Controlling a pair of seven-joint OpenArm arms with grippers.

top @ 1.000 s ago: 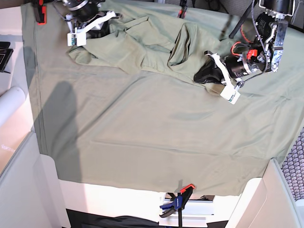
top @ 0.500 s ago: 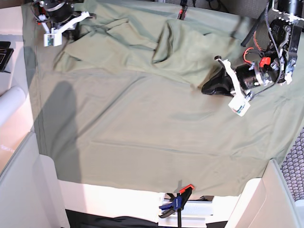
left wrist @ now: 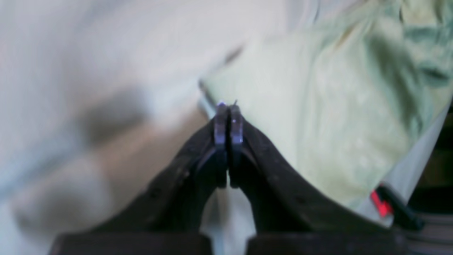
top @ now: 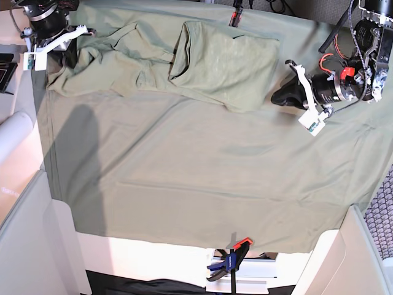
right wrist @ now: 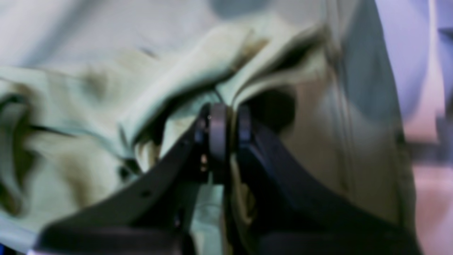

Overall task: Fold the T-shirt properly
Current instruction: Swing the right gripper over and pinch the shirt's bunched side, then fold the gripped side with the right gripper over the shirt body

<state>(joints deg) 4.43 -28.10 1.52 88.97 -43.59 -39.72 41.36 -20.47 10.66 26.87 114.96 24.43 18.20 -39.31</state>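
Sheet (top: 202, 184) under T-shirt (top: 221, 64); clamp (top: 230, 261) at near edge.

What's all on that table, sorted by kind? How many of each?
T-shirt: 1
Large green sheet: 1
Clamps: 3, one at the near edge, one at the far edge, one at the far-left corner
Robot grippers: 2, left and right
Total: 7

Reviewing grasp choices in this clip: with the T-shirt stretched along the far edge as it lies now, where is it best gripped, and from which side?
Probably the free corner of the T-shirt nearest the left gripper, approached from that arm's side. That part lies flat with a clean edge; the other end is bunched in the right gripper.
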